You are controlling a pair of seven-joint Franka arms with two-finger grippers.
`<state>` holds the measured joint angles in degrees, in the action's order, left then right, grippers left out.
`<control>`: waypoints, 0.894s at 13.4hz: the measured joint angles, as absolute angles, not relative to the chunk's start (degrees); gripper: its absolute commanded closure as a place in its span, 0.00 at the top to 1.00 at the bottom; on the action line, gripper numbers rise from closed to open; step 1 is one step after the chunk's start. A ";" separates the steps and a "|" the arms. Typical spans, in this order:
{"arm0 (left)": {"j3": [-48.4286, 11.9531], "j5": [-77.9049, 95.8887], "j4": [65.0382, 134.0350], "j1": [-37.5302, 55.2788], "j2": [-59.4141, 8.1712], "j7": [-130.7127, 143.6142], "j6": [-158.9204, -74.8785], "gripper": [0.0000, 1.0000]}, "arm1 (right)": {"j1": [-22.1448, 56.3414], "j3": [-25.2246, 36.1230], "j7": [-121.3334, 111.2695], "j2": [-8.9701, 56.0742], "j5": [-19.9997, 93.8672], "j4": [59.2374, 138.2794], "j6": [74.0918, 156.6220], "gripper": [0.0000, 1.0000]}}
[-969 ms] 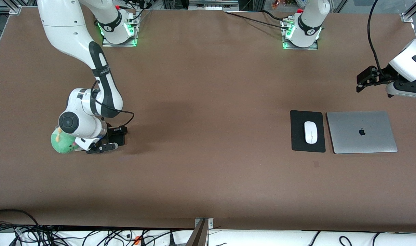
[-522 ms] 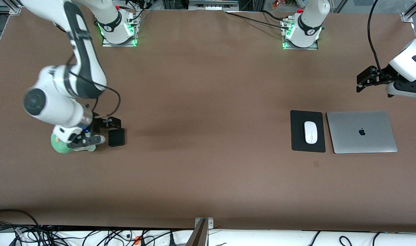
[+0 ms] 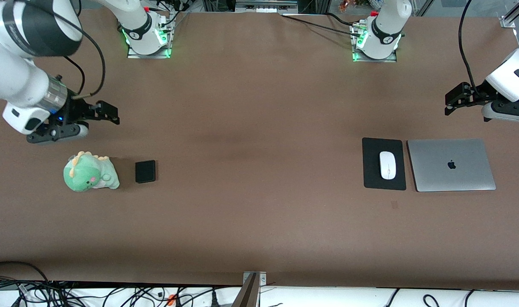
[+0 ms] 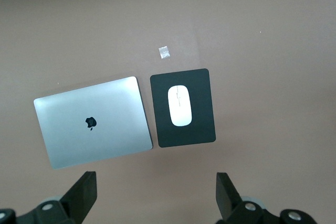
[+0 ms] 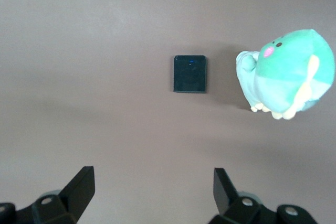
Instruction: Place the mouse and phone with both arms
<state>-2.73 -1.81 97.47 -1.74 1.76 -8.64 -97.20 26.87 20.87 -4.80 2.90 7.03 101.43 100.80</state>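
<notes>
Right claw [image 3: 98, 114], jaws apart and empty, hangs upper left; phone [image 3: 145, 171] lies below it beside the plush [image 3: 90, 173]. Left claw [image 3: 454, 99], apart too, waits above the mouse [image 3: 387, 165].

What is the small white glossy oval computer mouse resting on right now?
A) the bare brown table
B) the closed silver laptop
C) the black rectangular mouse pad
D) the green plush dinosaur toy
C: the small white glossy oval computer mouse lies in the middle of the black rectangular mouse pad, which sits beside the closed silver laptop; the left wrist view shows the same.
</notes>
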 measured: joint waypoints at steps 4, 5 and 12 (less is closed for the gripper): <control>-2.73 -1.81 97.47 -1.75 1.76 -8.64 -97.21 1.00 | 24.92 19.30 -4.74 1.83 3.88 99.12 98.22 1.00; -2.73 -1.81 97.47 -1.75 1.76 -8.64 -97.20 1.00 | 22.38 16.81 -4.74 1.83 2.22 98.42 97.07 1.00; -2.73 -1.81 97.47 -1.75 1.76 -8.64 -97.20 1.00 | 8.26 2.79 -4.72 2.14 0.03 95.83 94.84 1.00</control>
